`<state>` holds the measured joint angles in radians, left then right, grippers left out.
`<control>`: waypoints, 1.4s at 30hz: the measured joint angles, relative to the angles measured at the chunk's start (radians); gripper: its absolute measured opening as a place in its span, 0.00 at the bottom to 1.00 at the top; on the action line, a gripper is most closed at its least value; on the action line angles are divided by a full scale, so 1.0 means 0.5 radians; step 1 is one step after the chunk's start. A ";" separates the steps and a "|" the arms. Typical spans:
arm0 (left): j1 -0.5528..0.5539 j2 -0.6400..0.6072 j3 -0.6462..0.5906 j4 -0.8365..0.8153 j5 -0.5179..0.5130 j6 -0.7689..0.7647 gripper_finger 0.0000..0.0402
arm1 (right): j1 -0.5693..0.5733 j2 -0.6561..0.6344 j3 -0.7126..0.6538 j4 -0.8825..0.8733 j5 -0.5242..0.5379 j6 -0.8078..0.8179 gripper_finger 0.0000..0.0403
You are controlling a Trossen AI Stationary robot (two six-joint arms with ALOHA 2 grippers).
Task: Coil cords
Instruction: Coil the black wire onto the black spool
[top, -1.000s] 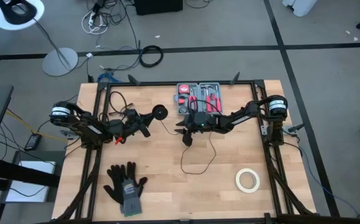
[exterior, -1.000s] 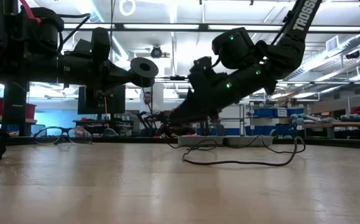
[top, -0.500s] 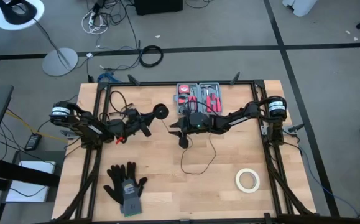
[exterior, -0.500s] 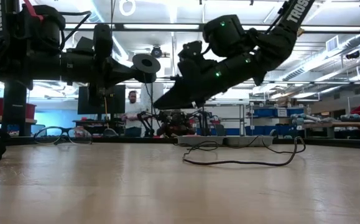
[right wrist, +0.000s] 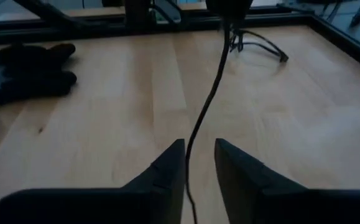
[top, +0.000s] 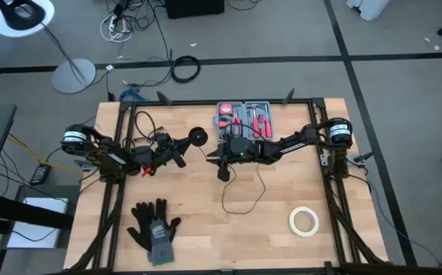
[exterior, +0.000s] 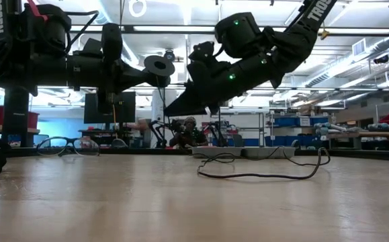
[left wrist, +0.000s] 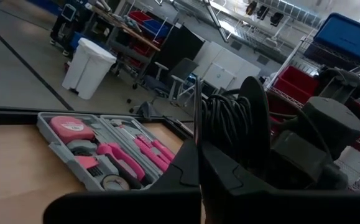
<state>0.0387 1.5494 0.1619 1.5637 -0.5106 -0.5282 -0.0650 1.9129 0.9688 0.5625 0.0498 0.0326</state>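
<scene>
The cords are one thin black wire. Its puck end (top: 198, 137), with wire wound on it (left wrist: 229, 124), is held high above the table by my shut left gripper (top: 184, 143). From there the wire (right wrist: 212, 81) runs down between the fingers of my open right gripper (right wrist: 199, 167) (top: 219, 163), which hangs above mid-table. Whether the wire touches a finger I cannot tell. The slack rest (top: 243, 195) (exterior: 261, 175) lies in a loop on the wood. My left gripper is shut on the puck end of the wire, at a thin edge (left wrist: 196, 134) beside the wound turns. The fingers come nearly level from the table's left. The puck (exterior: 157, 65) is lifted clear of the table.
An open pink tool case (top: 243, 121) sits at the far edge, a white tape roll (top: 303, 221) near right, and black gloves (top: 153, 225) near left. Glasses (exterior: 66, 144) lie at the far left. Black frame rails (top: 121, 198) run along both sides.
My right gripper has risen and moved toward the table's left, closer to the puck, and its fingers have drawn nearer together around the wire. The loop on the table has stayed where it was.
</scene>
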 joint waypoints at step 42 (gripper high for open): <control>-0.001 0.000 0.369 -1.005 0.015 0.146 0.00 | -0.053 -0.370 0.546 -1.297 0.083 0.471 0.00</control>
<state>0.0380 1.5494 0.3466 1.0611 -0.5033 -0.4553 -0.0915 1.7279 1.2417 -0.0858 0.0914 0.2682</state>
